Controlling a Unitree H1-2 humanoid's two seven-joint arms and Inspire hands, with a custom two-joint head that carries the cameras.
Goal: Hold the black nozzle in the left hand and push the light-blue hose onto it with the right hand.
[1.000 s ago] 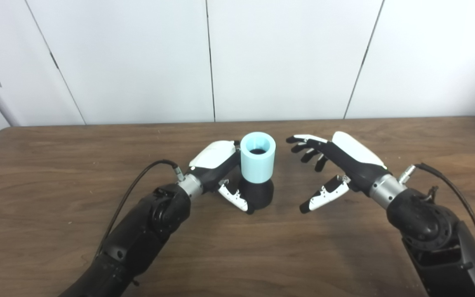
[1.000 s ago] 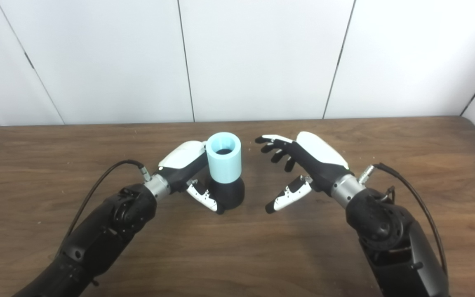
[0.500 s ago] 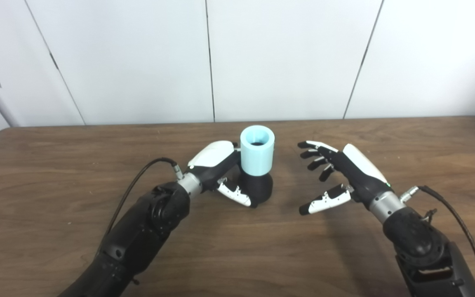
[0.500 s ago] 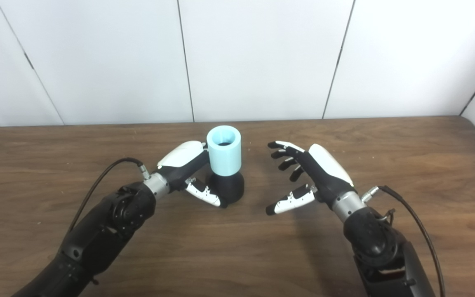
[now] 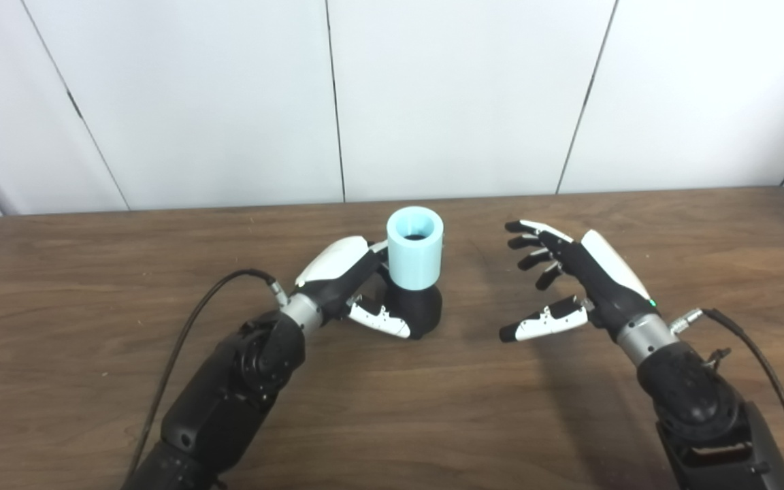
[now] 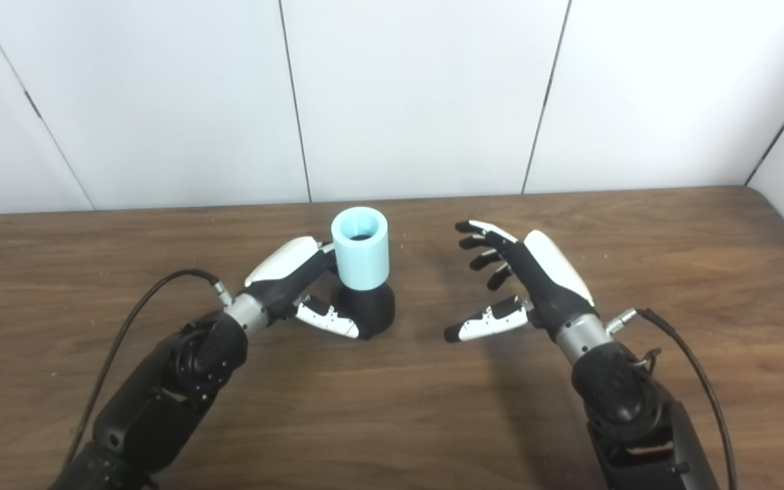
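The light-blue hose (image 5: 415, 253), a short open tube, stands upright on top of the black nozzle (image 5: 425, 311), which rests on the wooden table (image 5: 92, 381) near its middle. My left hand (image 5: 341, 280) is open around the nozzle from the left: its thumb lies across the nozzle's front, and its fingers go behind, hidden by the hose. My right hand (image 5: 572, 282) hovers open to the right of the hose, palm toward it, fingers spread, with a clear gap between them.
A white panelled wall (image 5: 460, 95) runs along the table's far edge. A black cable (image 5: 188, 327) loops from my left wrist, and another cable (image 5: 753, 347) from my right wrist. The table's right corner (image 6: 783, 204) shows in the right eye view.
My right hand has drawn back to the right, away from the hose, and stays open. The left hand has opened around the nozzle. The camera has shifted slightly.
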